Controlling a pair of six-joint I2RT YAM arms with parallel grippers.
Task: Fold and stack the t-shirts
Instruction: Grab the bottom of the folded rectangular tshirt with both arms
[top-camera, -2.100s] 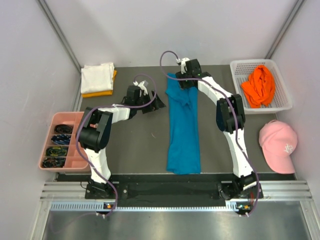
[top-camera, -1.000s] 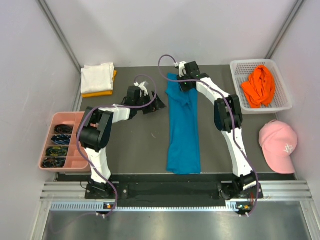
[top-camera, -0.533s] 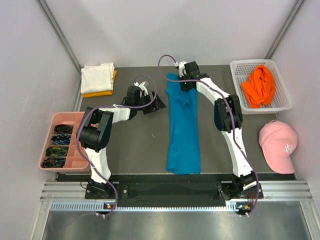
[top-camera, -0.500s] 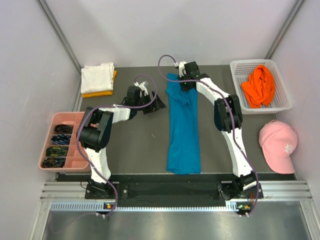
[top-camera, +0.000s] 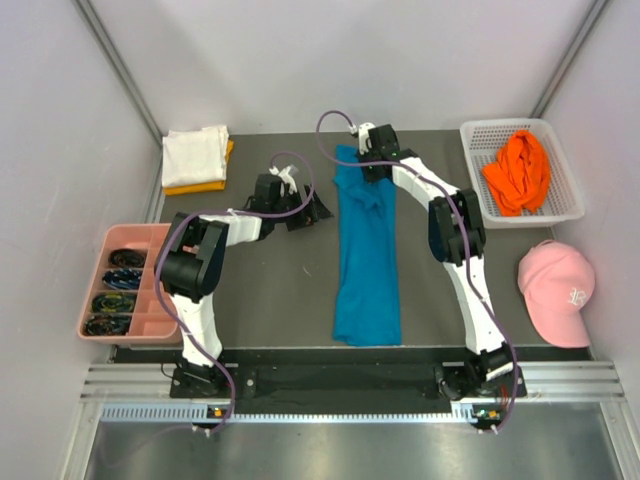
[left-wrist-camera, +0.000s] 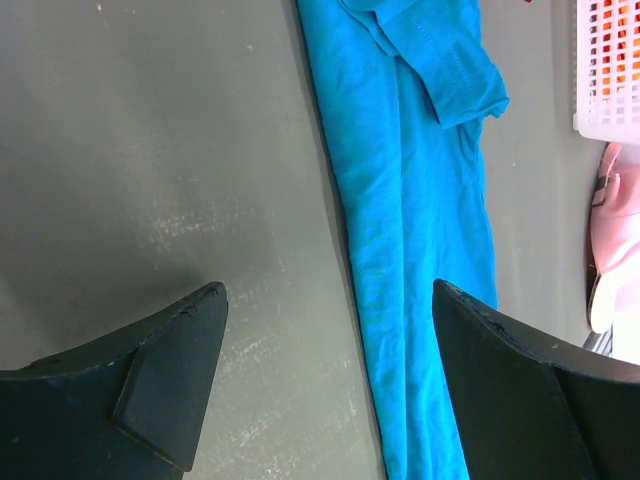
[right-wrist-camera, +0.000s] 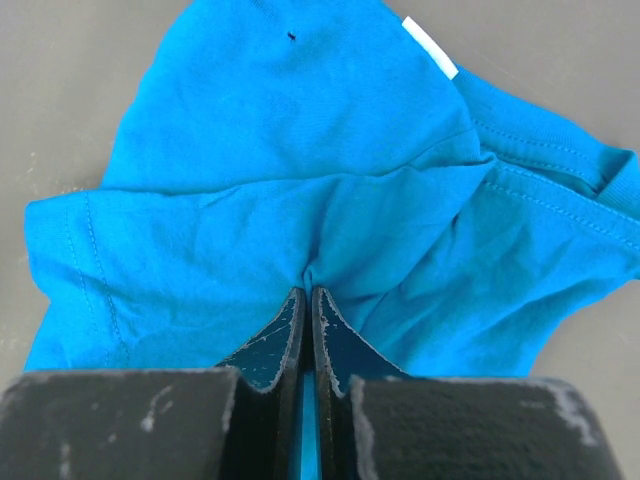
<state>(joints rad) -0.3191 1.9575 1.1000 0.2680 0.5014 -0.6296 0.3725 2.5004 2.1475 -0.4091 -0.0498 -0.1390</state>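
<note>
Teal-blue t-shirt (top-camera: 367, 260): folded to a long strip running near to far at the centre of the table (top-camera: 270, 290). Right gripper (right-wrist-camera: 308, 300) is pinched closed on a pucker of cloth at the strip's far end. Left gripper (left-wrist-camera: 327, 292) hangs just left of the strip, jaws wide, holding nothing. Step in hand, by judgement: the crosswise fold. The next move calls for carrying the far end toward the near hem without skewing the strip.

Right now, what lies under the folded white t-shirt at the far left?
A yellow-orange t-shirt: only its near and right edges show beneath the white t-shirt. The rest is covered, so its fold cannot be judged.
</note>
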